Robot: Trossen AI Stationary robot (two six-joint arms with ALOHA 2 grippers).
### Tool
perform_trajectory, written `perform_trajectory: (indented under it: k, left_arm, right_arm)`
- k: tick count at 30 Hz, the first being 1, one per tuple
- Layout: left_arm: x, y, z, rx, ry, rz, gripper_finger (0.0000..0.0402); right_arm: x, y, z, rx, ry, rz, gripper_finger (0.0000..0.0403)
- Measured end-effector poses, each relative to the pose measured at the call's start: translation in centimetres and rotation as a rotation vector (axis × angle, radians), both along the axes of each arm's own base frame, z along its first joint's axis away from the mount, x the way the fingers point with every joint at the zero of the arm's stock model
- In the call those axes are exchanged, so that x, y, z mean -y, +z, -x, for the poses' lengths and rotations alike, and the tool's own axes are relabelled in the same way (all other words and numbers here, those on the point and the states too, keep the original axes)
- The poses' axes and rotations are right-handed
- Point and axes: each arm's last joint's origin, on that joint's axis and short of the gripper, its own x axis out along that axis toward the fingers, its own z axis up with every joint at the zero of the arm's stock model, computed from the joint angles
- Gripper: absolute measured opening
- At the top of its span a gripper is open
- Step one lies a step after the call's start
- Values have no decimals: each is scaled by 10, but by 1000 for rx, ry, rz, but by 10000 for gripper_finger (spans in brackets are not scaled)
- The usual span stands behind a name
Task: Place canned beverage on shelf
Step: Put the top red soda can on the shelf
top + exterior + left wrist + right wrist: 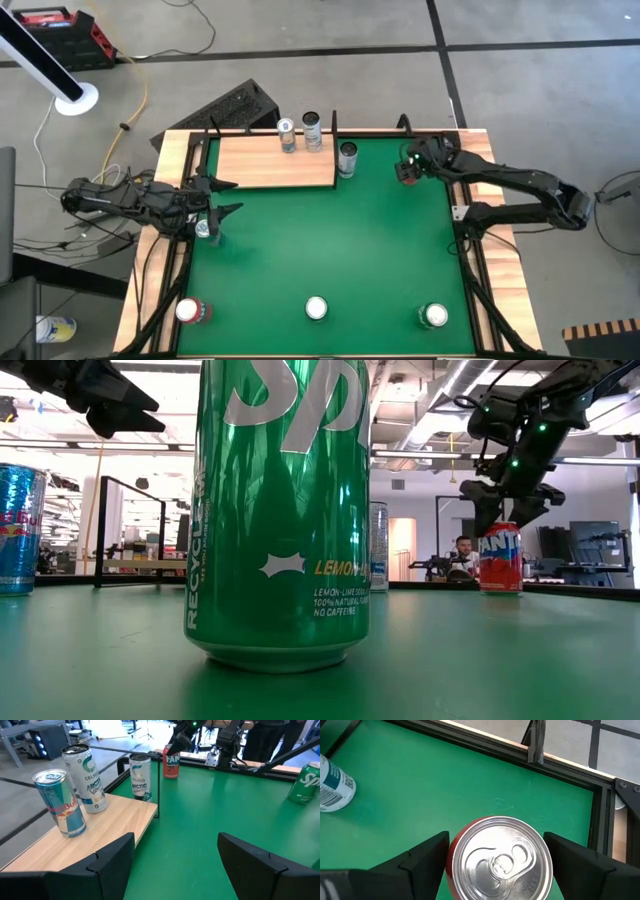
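Jaws, left gripper [222,197]: spread wide and empty, hanging over the table's left edge just in front of the shelf.
Jaws, right gripper [496,851]: spread apart, one finger on each side of the Fanta can [499,858], directly above its top; no squeeze on it shows.
Shelf [270,165]: pale wood board at the far left of the green table [330,250], with thin black posts.
On the shelf: a Red Bull can [61,803] and a Celsius can [86,778], upright near the far edge.
Just beside the shelf's right end: a second Celsius can [140,776], standing on the green.
Fanta can position: upright in the far right corner of the table, well apart from the shelf.
Near edge, left to right: a red can [190,311], the Sprite can [283,510] in the middle, another green can [434,316].
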Motion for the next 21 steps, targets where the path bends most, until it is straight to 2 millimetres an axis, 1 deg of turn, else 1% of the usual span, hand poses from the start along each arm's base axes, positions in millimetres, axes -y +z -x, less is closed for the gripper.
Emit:
perform_trajectory:
  k: [5,9,11,13,17,21]
  left_arm:
    - [0,0,0,1,-1,2,270]
    - [1,0,0,0,-24,10,270]
    - [1,-1,0,-3,-31,16,270]
    - [1,-1,0,-9,-33,21,270]
    - [1,-3,0,-23,-32,28,270]
    - [1,-5,1,-47,-51,33,270]
  right_arm:
    - [-3,0,-2,5,12,-1,317]
    - [-7,1,-4,17,29,-3,313]
    - [-10,6,-7,30,54,-15,312]
    - [-14,14,-11,59,88,-22,311]
    - [-23,38,-23,140,158,18,310]
    - [-38,63,-34,185,258,37,309]
